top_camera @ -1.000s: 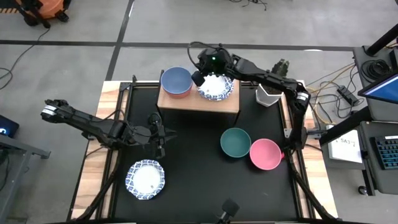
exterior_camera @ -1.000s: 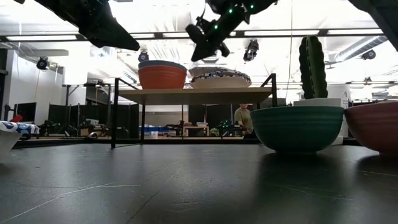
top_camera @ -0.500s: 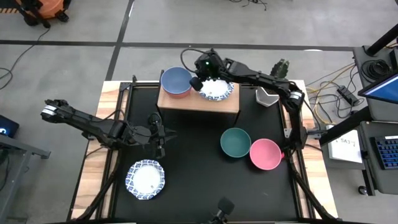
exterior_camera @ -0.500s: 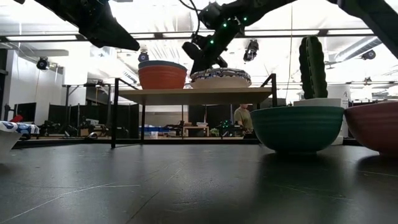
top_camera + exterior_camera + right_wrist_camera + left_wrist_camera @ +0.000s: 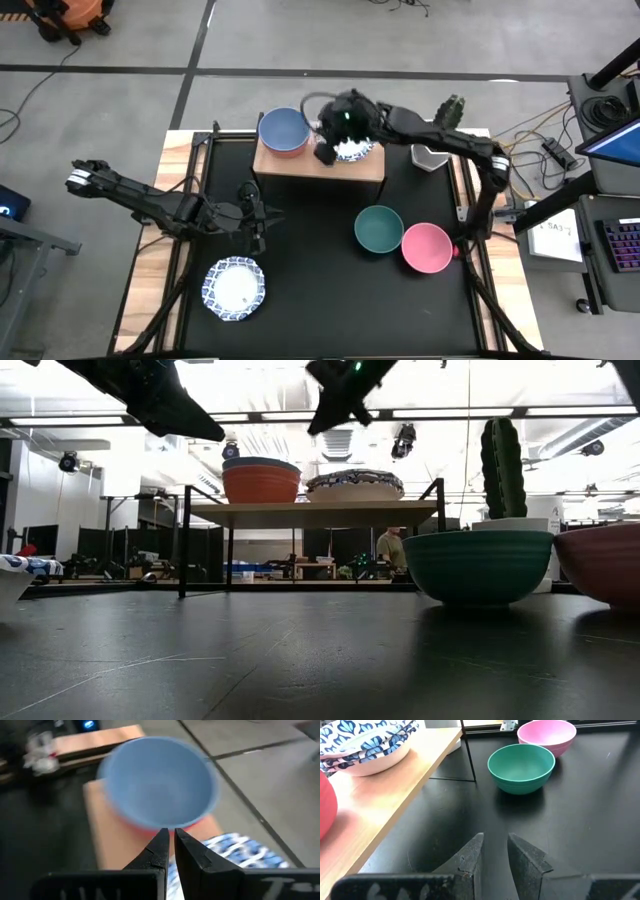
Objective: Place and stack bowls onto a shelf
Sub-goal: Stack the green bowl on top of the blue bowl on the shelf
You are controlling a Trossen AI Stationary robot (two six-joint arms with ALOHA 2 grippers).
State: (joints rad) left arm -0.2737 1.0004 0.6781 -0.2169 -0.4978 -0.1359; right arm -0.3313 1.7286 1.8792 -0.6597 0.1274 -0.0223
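On the wood shelf [image 5: 300, 166] a blue bowl [image 5: 284, 128] sits nested in a red bowl [image 5: 260, 483]. Beside it on the shelf is a stack of blue-patterned white bowls [image 5: 354, 485]. My right gripper [image 5: 171, 839] hangs shut and empty above the shelf, between the two stacks [image 5: 325, 150]. The green bowl [image 5: 378, 228] and the pink bowl [image 5: 427, 247] stand side by side on the black table. Another patterned bowl [image 5: 234, 288] rests near the table's near-left. My left gripper [image 5: 494, 840] hovers left of the shelf, fingers a narrow gap apart, holding nothing.
A white pot with a cactus [image 5: 432, 155] stands right of the shelf. The shelf's dark legs [image 5: 183, 545] reach down to the table. Bare black tabletop [image 5: 310, 260] lies between the near patterned bowl and the green bowl.
My right gripper dipped toward the shelf beside the patterned stack, then rose well above it and drew a little toward the table's near edge. The patterned stack sits level on the shelf.
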